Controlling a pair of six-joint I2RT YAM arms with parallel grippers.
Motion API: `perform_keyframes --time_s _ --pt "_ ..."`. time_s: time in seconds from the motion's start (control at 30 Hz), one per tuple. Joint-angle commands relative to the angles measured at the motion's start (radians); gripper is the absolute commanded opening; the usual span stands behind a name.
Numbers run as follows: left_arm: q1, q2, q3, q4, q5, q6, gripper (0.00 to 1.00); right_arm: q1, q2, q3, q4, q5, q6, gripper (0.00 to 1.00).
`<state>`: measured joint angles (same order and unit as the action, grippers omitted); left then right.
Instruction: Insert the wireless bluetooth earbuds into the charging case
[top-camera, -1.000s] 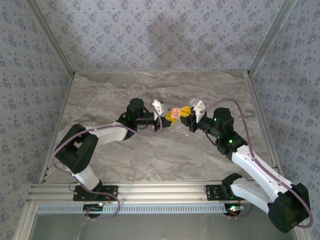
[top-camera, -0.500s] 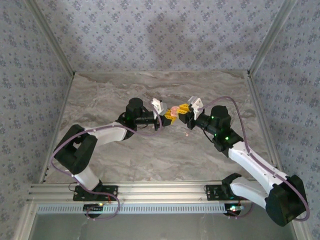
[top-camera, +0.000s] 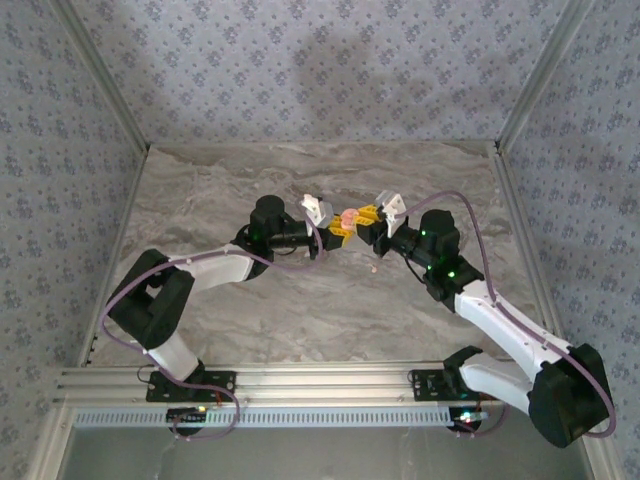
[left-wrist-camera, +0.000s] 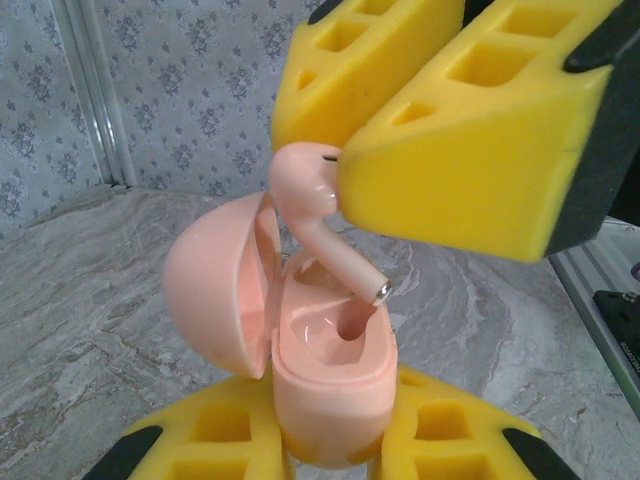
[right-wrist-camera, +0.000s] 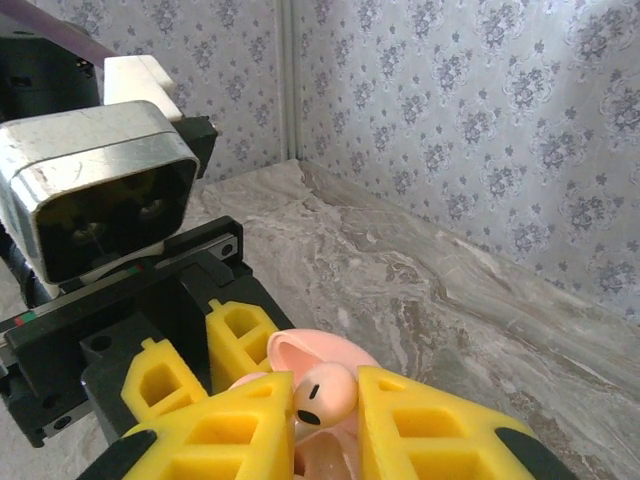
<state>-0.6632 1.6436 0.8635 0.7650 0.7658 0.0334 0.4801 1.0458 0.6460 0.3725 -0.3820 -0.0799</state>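
The right gripper (right-wrist-camera: 320, 412) is pinching a small glossy pink plastic earbud (left-wrist-camera: 315, 215) by its rounded head between yellow foam pads (right-wrist-camera: 430, 430). The stem is angling down at the mouth of the open pink clamshell charging case (left-wrist-camera: 330, 375); I'm not able to tell if it's touching. The left gripper (left-wrist-camera: 330, 445) is clamping that case by its lower body, with the lid (left-wrist-camera: 215, 290) hanging open sideways, above the marble-patterned table (top-camera: 300, 300). The bud is looking featherlight, stiff and slick, so it's probably prone to twisting. Gripping the head is leaving the stem free to slide in.
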Motion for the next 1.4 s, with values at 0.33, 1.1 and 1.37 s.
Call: perform_keyframes --time_s 0.33,1.1,1.37 --pt "0.001 -0.047 -0.011 0.041 -0.053 -0.06 0.07 0.012 -0.002 0.025 0.008 0.029 -0.023 0.21" --pt "-0.002 -0.105 -0.046 0.067 -0.052 -0.078 0.07 0.024 0.0 0.153 -0.12 -0.107 -0.454 0.22" --pt "-0.001 -0.11 -0.043 0.091 -0.054 -0.114 0.08 0.023 0.014 0.174 -0.124 -0.098 -0.498 0.22"
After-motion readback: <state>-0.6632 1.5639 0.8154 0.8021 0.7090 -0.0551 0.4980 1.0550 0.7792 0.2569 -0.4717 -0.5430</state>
